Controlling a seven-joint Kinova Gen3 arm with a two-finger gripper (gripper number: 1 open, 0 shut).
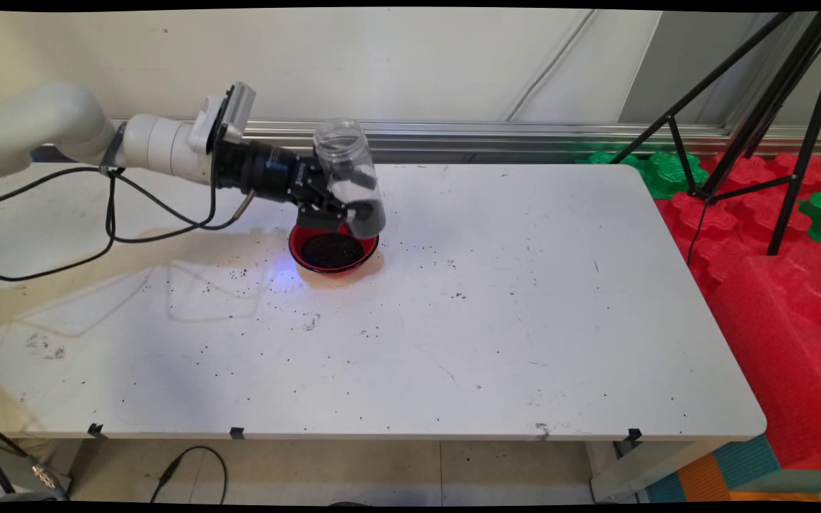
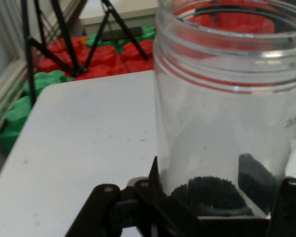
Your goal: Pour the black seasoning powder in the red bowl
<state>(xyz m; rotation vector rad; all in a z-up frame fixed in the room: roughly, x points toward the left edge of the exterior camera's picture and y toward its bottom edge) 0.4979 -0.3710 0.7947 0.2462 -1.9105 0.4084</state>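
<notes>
Pincer [image 1: 343, 206] pinching clear jar [image 1: 348, 171], nearly upright, held just above red bowl [image 1: 333, 251] of dark grains.

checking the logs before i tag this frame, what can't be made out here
- Main view: the far rim of the red bowl is covered by the pincer and the clear jar.
- Hand view: the jar blocks the bowl completely; its mouth is cut off by the top edge.
- Both views: the dark grains are too small to identify.

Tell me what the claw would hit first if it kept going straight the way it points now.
The claw, shut on the jar, points right and slightly down. Beyond the jar the line runs over bare table towards its right side; likely it meets the tabletop first, though depth is unclear.
</notes>
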